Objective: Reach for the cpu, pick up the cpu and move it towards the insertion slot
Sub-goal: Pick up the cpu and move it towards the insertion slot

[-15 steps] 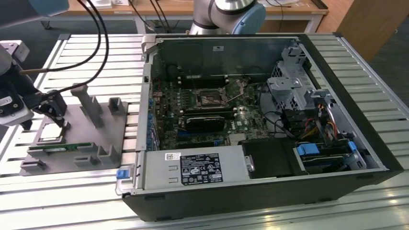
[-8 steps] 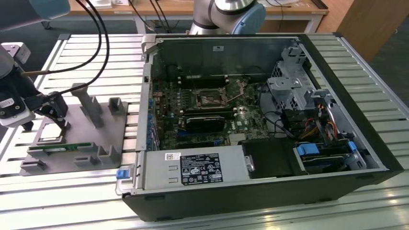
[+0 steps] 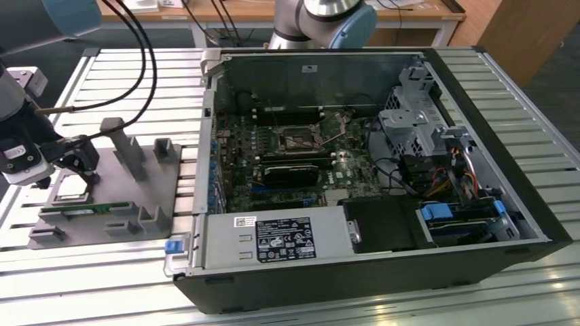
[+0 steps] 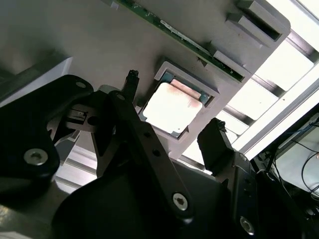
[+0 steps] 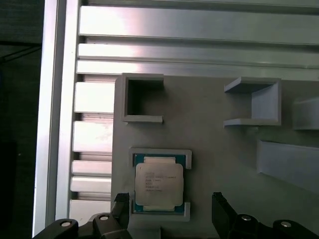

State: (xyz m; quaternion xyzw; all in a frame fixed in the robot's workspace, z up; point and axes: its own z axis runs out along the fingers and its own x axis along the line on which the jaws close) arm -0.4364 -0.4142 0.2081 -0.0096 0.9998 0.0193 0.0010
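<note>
Robotics lab: opened computer case (image 3: 272, 275) on slatted aluminium bench (image 3: 109, 278), robot arm (image 3: 322, 20) behind.

1. The gripper (image 3: 67, 178) hangs at the exterior view's left, over a grey fixture (image 3: 176, 178).
2. The cpu (image 3: 73, 197) lies flat in that fixture, just under the gripper.
3. The insertion slot (image 3: 297, 141) sits inside the open computer case (image 3: 308, 71), well apart toward the exterior view's right.

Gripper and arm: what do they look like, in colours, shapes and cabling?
The gripper has matte black fingers on hinged black links with silver screws. In the exterior view the arm is silver-grey with light blue joint caps, and black cables run to its pale grey wrist.
</note>
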